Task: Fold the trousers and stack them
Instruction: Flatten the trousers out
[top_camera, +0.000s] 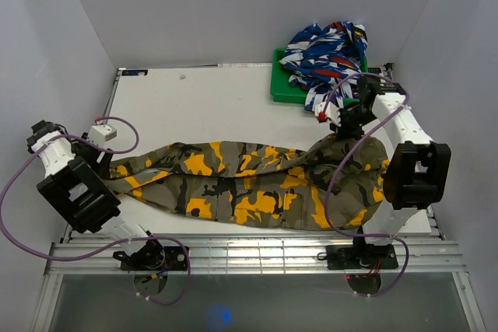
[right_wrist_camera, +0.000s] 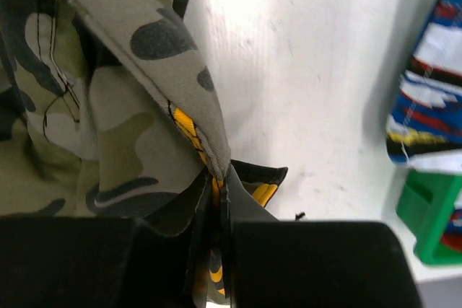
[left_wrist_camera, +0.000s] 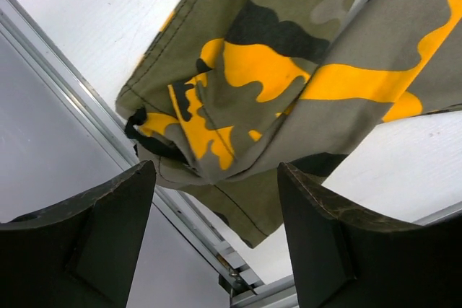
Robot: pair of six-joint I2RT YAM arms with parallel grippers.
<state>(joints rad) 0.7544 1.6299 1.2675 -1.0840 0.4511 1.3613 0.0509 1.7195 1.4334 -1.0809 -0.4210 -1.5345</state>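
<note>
**Right gripper (right_wrist_camera: 222, 182) pinches the trousers (top_camera: 249, 180); left gripper (left_wrist_camera: 215, 178) gapes at a leg end.**
The right gripper's jaws are pressed together on a fold of the camouflage cloth, and the rest of the trousers spreads away to its left. The left gripper's jaws stand wide apart and hold nothing; a leg hem lies just ahead of its fingertips, reaching between them.
</note>
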